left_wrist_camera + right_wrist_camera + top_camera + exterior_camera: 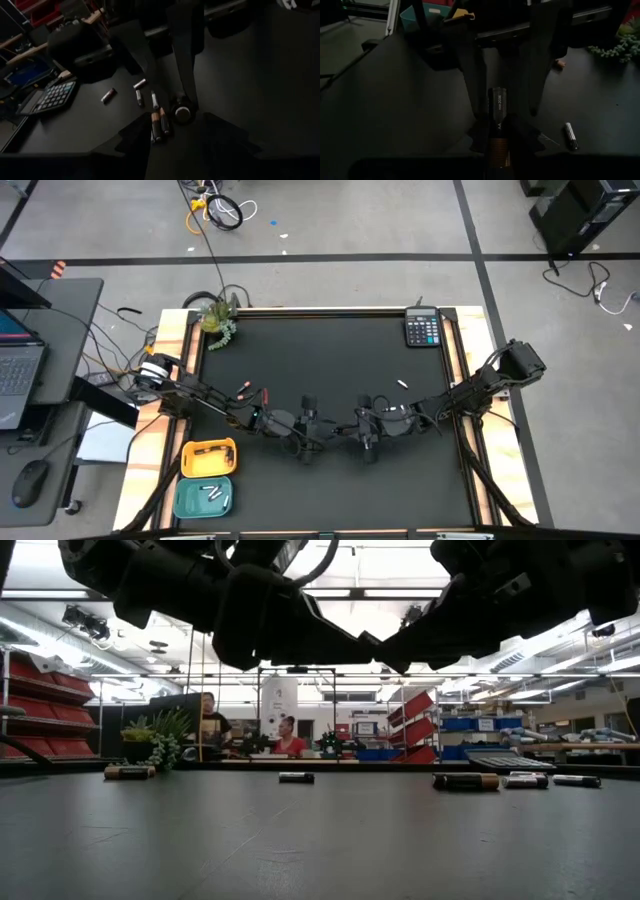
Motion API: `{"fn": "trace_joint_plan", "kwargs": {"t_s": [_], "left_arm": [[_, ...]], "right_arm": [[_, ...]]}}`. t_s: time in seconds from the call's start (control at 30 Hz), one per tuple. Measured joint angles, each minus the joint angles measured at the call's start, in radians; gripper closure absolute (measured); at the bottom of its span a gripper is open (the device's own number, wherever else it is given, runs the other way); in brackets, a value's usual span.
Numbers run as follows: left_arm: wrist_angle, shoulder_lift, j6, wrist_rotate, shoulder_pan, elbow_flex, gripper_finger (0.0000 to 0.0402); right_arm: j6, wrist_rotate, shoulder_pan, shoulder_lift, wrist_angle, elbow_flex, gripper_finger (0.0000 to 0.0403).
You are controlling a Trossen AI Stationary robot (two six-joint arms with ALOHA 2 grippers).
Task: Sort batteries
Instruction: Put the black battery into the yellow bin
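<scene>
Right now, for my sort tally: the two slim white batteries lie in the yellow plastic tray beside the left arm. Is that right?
Not quite. The high view shows the two slim white batteries in the teal plastic tray, next to the yellow plastic tray. Both trays sit beside the left arm.

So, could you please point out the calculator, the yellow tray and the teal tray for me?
calculator (423, 329): high view, middle of its keypad.
yellow tray (208, 459): high view, bare floor of the tray.
teal tray (190, 499): high view, bare floor beside the white batteries.
</scene>
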Motion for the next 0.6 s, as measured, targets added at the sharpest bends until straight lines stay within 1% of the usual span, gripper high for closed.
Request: {"fn": "trace_joint_plan", "kwargs": {"t_s": [0.33,0.47,0.6], "left_arm": [[0.051,0.0,-0.001,0.004,0.0,-0.002,0.0283],[0.05,0.0,-0.001,0.008,0.0,-0.003,0.032],[0.044,0.0,-0.014,0.044,0.001,-0.003,0.036]], "right_arm": [[0.009,-0.012,-0.004,-0.002,0.02,0.0,0.0353],[0.014,-0.015,-0.006,-0.003,0.018,0.0,0.0353],[0.025,-0.028,-0.008,-0.003,0.014,0.0,0.0353]]}}
